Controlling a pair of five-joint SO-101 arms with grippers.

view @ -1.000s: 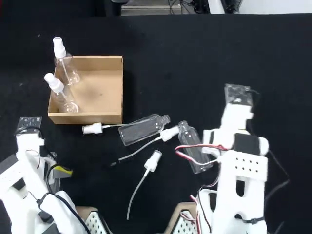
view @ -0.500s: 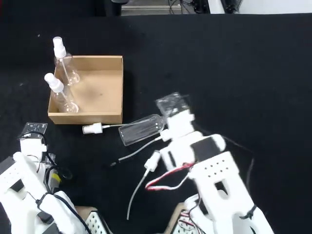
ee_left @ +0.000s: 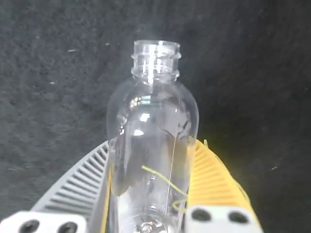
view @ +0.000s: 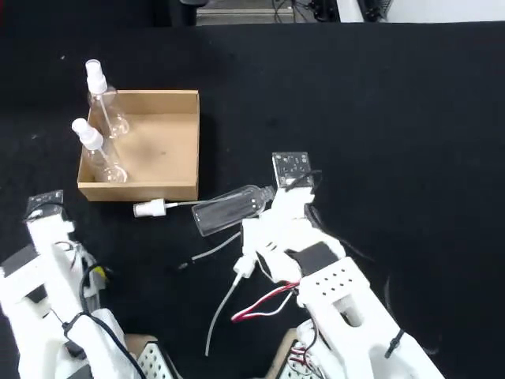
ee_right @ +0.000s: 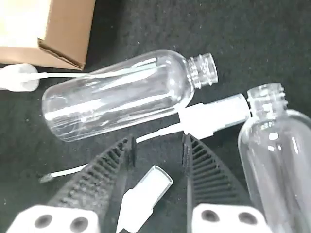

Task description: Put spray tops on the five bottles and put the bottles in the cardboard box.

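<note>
Black felt-like cloth, matte w/ lint specks, covers the counter (view: 410,118). The left claw (ee_left: 153,162), w/ one ribbed grey finger and one ribbed yellow, is clenched on the held bottle (ee_left: 153,116). That bottle is clear plastic w/ round shoulders and a threaded neck, no top on, neck pointing away from the claw.

Ahead of that claw sits the cardboard box (view: 162,150), brown, square, open-topped. The rear capped bottle (view: 99,99) and front capped bottle (view: 95,154) stand upright along the box wall farthest from the right claw, both w/ white spray tops.

A loose top (view: 150,208), white w/ thin dip tube, lies just outside the box wall nearest the claws. Its tube runs toward the lying bottle (ee_right: 126,92), which is clear, on its side, neck open, just ahead of the right claw (ee_right: 158,145).

That claw, black ribbed fingers, is released. The near top (ee_right: 146,191) lies on the cloth between its fingers. The crossing top (ee_right: 214,116) and its tube lie across in front of the fingertips. The side bottle (ee_right: 272,145), clear and uncapped, is just beside one finger.
</note>
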